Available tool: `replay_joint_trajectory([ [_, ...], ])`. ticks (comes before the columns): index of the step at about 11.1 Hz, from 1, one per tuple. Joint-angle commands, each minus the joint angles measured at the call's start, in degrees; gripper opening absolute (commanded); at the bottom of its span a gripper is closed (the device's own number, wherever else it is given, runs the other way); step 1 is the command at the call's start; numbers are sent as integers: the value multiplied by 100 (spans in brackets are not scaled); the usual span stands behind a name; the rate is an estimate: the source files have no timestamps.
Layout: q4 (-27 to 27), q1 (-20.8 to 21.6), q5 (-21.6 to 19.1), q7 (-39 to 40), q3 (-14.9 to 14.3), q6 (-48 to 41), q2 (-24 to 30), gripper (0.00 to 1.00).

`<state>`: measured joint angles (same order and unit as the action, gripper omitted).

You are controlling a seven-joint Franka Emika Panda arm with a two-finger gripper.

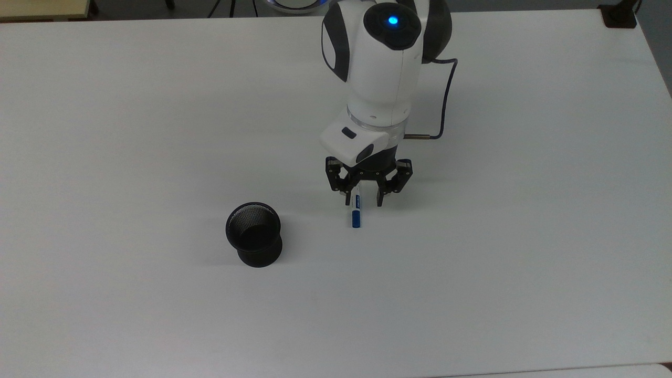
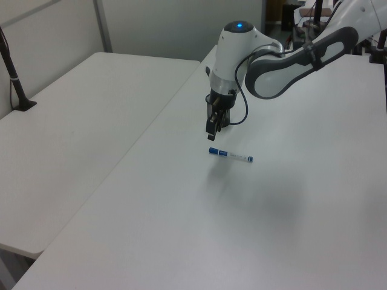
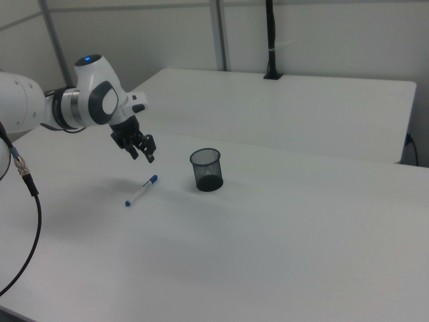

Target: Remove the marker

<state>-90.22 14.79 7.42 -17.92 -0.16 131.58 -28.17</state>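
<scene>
On the desk (image 1: 157,105) lies the marker (image 1: 356,210), beneath the spread, empty pincer (image 1: 363,200), apart from the cup (image 1: 254,234).

Black mesh cup (image 1: 254,234) (image 3: 206,169): upright on white table (image 1: 157,105) (image 2: 272,229) (image 3: 281,255), open end up. Second white table (image 2: 78,121) (image 3: 288,100) alongside. Black pole (image 3: 270,40) (image 2: 12,72) clamped at its far edge.

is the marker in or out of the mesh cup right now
Out. The marker lies flat on the table, apart from the upright mesh cup, below the open gripper.
</scene>
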Motion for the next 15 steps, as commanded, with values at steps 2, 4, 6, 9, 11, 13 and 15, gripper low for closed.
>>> replay_joint_trajectory([
  [2, -40, -20, 31, 87, -63, -1613, 1004, 100],
  [4, -66, -152, 5, 498, -80, -2449, 1444, 100],
  [6, -75, -353, 5, 649, -107, -3118, 1814, 100],
  [9, -363, -696, -100, 1088, -98, -3630, 2560, 100],
  [11, -706, -1047, -327, 1176, -72, -3596, 3026, 100],
  [13, -699, -1329, -575, 1413, -80, -3640, 3203, 100],
  [15, -681, -1278, -575, 1353, -80, -3648, 3204, 100],
])
